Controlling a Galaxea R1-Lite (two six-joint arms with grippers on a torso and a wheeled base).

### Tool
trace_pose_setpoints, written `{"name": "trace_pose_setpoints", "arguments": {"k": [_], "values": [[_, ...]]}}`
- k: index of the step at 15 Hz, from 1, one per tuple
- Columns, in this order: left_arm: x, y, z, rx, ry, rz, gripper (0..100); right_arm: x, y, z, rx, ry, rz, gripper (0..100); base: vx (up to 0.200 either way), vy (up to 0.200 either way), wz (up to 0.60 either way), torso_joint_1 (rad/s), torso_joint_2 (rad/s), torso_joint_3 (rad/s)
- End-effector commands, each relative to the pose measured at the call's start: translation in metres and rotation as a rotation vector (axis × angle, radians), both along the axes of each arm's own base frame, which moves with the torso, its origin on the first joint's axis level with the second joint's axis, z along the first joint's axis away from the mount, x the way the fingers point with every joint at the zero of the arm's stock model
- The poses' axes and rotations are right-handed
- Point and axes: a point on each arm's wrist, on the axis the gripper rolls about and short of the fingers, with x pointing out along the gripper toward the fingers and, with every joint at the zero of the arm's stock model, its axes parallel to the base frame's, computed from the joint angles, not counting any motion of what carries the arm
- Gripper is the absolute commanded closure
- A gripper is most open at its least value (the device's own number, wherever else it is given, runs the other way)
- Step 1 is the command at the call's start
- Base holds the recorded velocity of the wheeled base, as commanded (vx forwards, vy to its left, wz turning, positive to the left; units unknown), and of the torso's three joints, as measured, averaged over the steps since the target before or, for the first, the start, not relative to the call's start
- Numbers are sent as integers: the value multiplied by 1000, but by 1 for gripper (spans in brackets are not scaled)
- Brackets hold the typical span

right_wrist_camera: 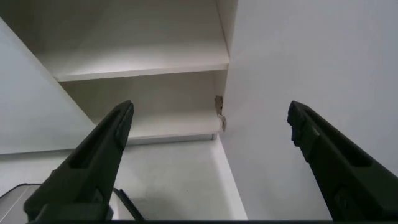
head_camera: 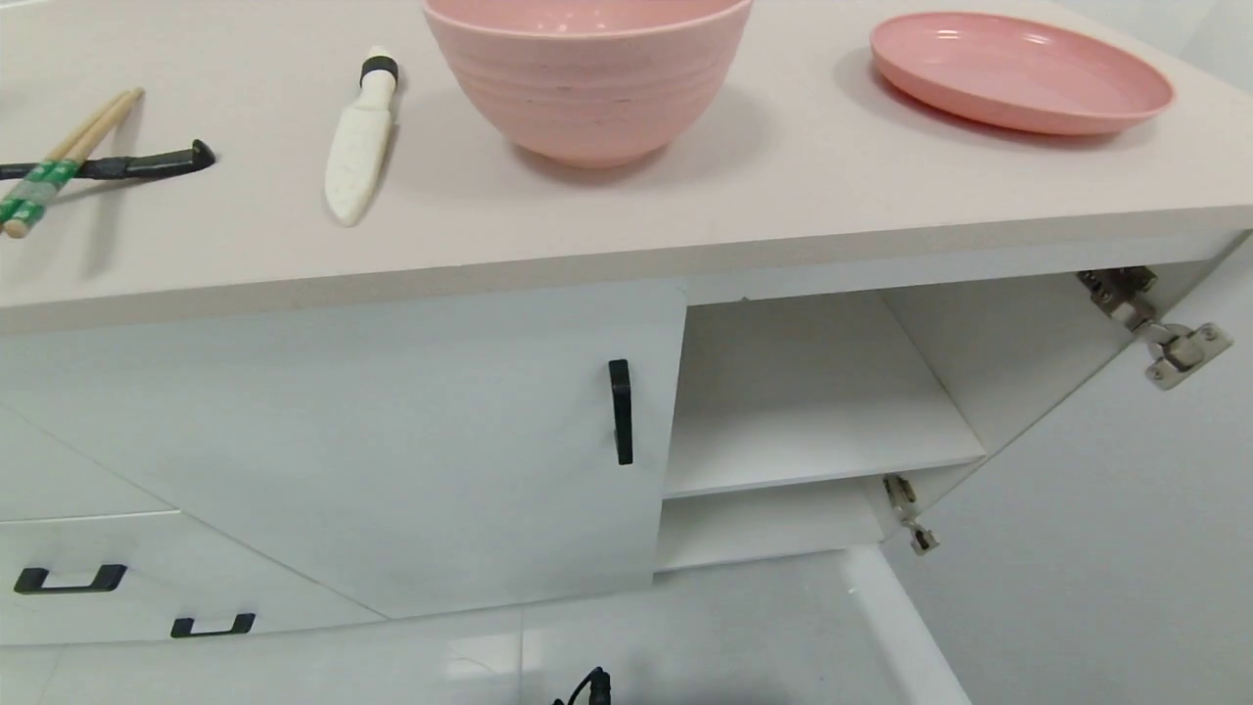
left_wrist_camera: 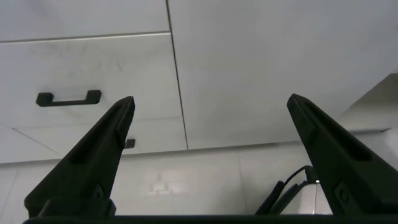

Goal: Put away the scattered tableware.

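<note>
Left gripper (left_wrist_camera: 210, 99) spread wide, empty, right gripper (right_wrist_camera: 210, 106) likewise, ribbed pink bowl (head_camera: 587, 83), shallow pink plate (head_camera: 1018, 70) on counter (head_camera: 783, 201)

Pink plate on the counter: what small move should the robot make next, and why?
Probably lift the right gripper toward the pink plate: it is open, holding nothing, low before the open cabinet, and the plate lies on the counter above.

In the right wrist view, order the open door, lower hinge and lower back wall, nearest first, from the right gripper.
1. The open door, swung out on the right, alongside the right gripper.
2. The lower hinge, at the door's mounted edge.
3. The back wall, deep under the shelf.
</note>
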Motion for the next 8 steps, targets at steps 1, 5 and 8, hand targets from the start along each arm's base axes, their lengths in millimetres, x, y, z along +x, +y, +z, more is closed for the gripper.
{"name": "trace_pose_setpoints", "arguments": {"k": [1,5,8], "values": [[0,0,0,0,1,2,0,0,0,0,0,0,1,0,0,0,0,256,-271,-193],[0,0,0,0,1,2,0,0,0,0,1,0,1,0,0,0,0,209,-642,-201],[0,0,0,0,1,2,0,0,0,0,1,0,1,0,0,0,0,240,-489,-206]]}}
